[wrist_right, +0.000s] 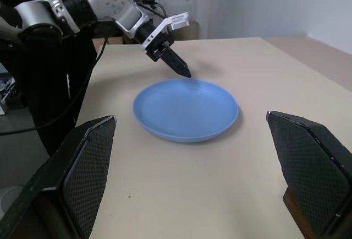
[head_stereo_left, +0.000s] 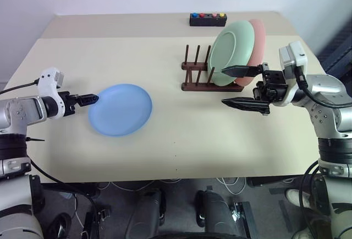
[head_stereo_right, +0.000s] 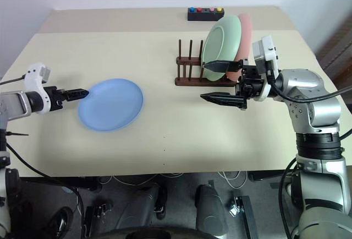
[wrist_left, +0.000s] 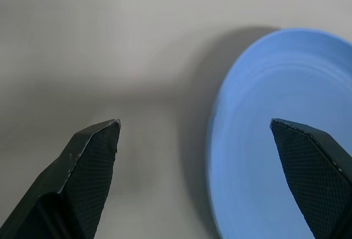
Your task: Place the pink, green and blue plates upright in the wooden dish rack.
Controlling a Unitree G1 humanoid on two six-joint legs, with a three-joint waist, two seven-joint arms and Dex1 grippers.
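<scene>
With pink plate (head_stereo_left: pixel 258 35) and green plate (head_stereo_left: pixel 231 46) racked, the blue plate (head_stereo_left: pixel 121 109) lies flat on the surface, stiff, probably slick, best pinched at the rim beside the spread, empty left claw (head_stereo_left: pixel 94 99).

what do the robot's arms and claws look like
Both arms are silver-grey metal with rounded joint housings and black cables running along them. Each wrist carries a white camera block. The left claw and right claw each have two black, pointed fingers with cross-hatched inner pads.
</scene>
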